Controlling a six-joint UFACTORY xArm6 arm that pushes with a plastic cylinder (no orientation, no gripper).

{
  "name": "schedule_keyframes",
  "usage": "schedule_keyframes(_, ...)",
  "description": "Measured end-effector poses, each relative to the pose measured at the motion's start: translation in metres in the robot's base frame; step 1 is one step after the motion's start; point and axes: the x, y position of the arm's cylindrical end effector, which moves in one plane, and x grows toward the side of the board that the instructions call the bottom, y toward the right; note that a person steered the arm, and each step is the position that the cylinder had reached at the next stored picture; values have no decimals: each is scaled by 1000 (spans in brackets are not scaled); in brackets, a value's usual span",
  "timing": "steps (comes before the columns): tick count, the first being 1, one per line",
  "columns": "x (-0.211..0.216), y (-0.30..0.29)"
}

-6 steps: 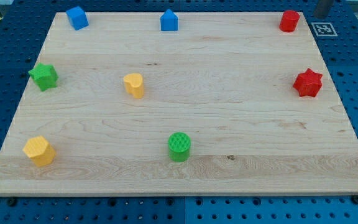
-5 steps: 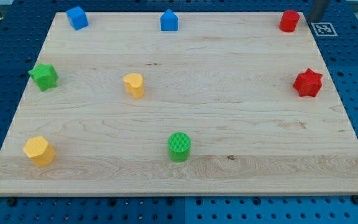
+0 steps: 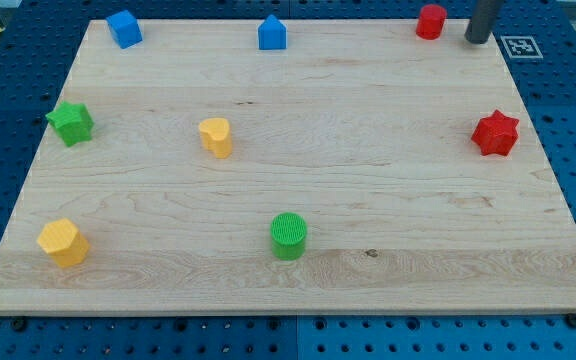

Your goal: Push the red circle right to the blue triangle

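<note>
Blue pegboard surrounds a pale wooden bench that fills most of the frame; a black-and-white marker tag sits off the bench's upper right corner.

Pincer: none is fitted, so its state does not apply. The arm ends in a dark rod entering from the top edge at upper right. My tip rests on the bench near its upper right corner and holds nothing. It stands just to the right of the red circle, with a narrow gap of wood between them; contact cannot be confirmed.

Task items: red circle lies at the top edge, upper right. Blue triangle, a house-like block, lies at top centre, well apart to the left of the red circle.

Count, eight blocks:
- Red, two: the circle; a red star at the right edge, mid height.
- Blue, two: the triangle; a blue block at upper left, shape unclear.
- Green, two: a green star at the left edge; a green circle at lower centre.
- Yellow, two: a yellow block left of centre, shape unclear; a yellow hexagon at lower left.
</note>
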Motion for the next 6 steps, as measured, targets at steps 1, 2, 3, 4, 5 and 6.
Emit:
schedule_keyframes(1, -39, -9)
schedule_keyframes(2, -40, -17)
schedule_keyframes(3, -40, -47)
schedule_keyframes(4, -40, -72)
schedule_keyframes(5, -39, -93)
schedule_keyframes(6, -40, -114)
